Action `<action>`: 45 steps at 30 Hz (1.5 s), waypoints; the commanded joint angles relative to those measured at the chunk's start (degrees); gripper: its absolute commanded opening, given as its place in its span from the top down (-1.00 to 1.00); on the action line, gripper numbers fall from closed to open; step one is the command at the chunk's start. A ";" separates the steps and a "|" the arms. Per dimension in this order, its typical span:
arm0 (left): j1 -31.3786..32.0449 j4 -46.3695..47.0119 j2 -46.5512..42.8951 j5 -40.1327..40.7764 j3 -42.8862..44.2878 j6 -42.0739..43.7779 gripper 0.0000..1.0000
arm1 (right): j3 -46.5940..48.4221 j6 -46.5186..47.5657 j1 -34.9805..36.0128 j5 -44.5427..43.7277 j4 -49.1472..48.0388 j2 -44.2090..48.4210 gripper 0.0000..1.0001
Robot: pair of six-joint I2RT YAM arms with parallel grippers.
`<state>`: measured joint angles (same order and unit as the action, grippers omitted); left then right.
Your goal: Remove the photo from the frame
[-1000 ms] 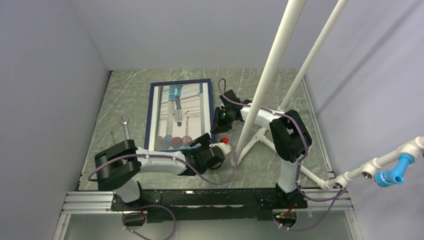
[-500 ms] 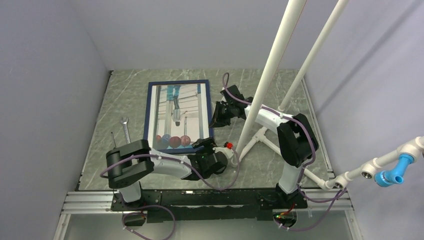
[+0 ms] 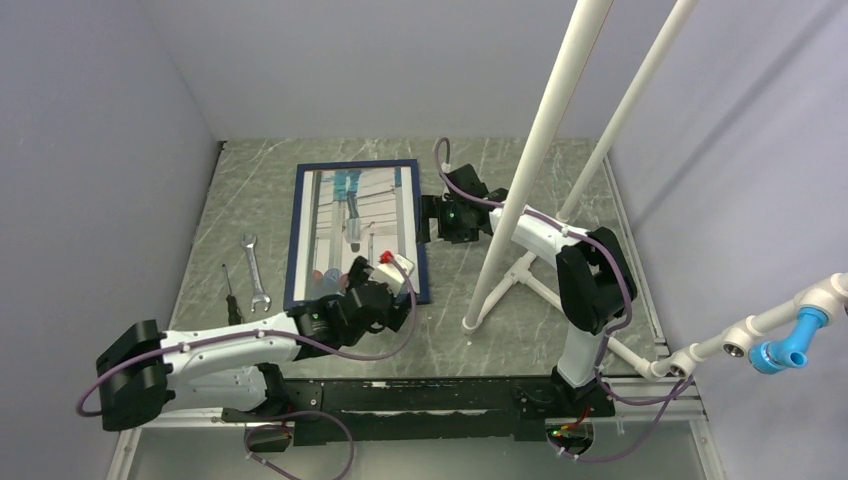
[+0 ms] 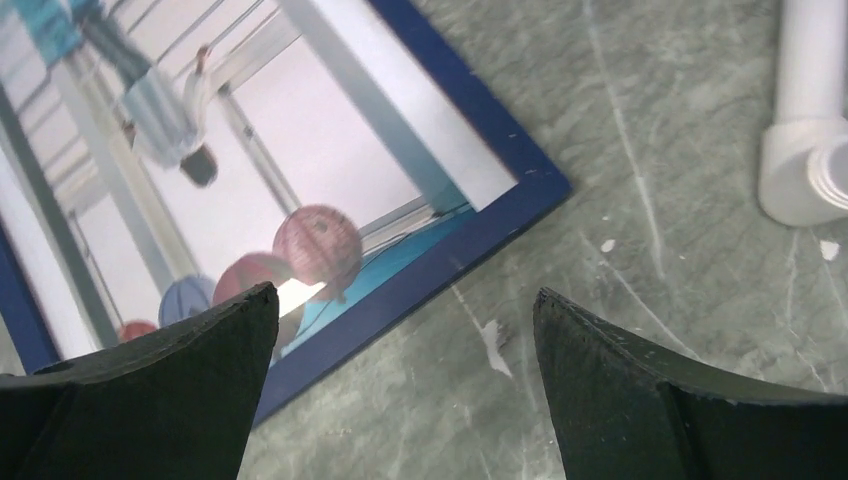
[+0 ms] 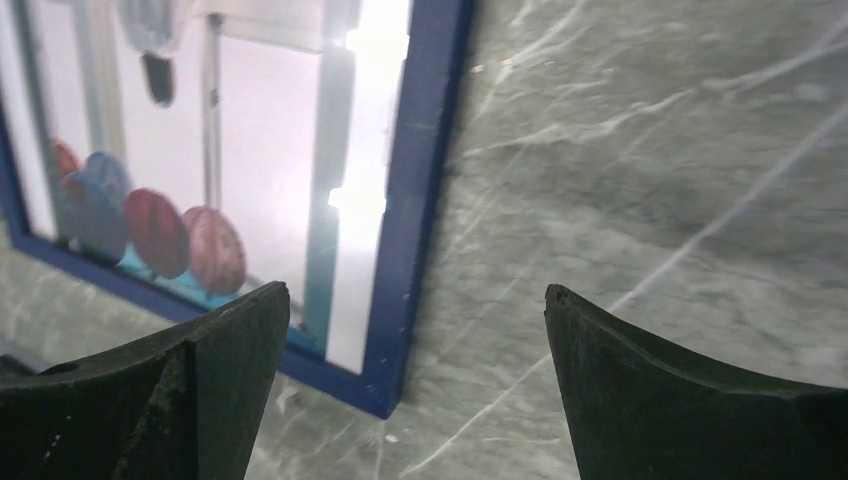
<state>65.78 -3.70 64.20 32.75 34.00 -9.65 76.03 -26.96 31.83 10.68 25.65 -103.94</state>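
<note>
The frame (image 3: 357, 164) is a thin navy-blue rectangle lying face up on the marbled table, with the photo (image 3: 345, 215) inside it; red and blue balls show at its near end. My left gripper (image 3: 393, 280) hovers over the frame's near right corner. In the left wrist view it (image 4: 405, 295) is open and empty, with the frame (image 4: 480, 230) corner and photo (image 4: 300, 150) just ahead. My right gripper (image 3: 428, 218) sits beside the frame's right edge. In the right wrist view it (image 5: 418, 290) is open above the frame (image 5: 420, 200) rim and photo (image 5: 250, 150).
A wrench (image 3: 255, 270) and a screwdriver (image 3: 229, 290) lie left of the frame. A white pipe stand (image 3: 520, 180) rises right of the frame; its foot (image 4: 805, 150) shows in the left wrist view. Grey walls enclose the table on three sides.
My left arm has raised its gripper a little at the frame's near right corner. My right gripper has opened wide beside the frame's right edge.
</note>
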 commanded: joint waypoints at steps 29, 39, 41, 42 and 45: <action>-11.35 -10.26 -27.93 -4.58 -8.67 -15.99 -0.99 | 8.16 -0.44 1.64 -5.80 -1.34 -10.40 -0.99; -11.46 -12.26 -26.79 -5.88 -8.00 -15.79 -0.99 | 19.11 -3.62 7.51 -17.58 7.58 -21.30 -0.45; -11.41 -12.60 -26.88 -6.51 -7.88 -15.79 -0.99 | 17.79 -4.24 7.74 -17.62 5.98 -21.27 -0.26; -11.43 -12.64 -27.05 -6.97 -7.93 -15.79 -0.99 | 16.95 -4.46 7.72 -17.51 5.09 -21.04 -0.14; -11.44 -12.20 -28.03 -8.33 -8.73 -15.49 -0.99 | 15.48 -4.54 7.70 -18.07 4.21 -20.37 0.21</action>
<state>54.57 -16.40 37.32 26.94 24.12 -24.95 93.27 -30.24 39.03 -4.62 29.91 -124.09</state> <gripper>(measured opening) 0.994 0.473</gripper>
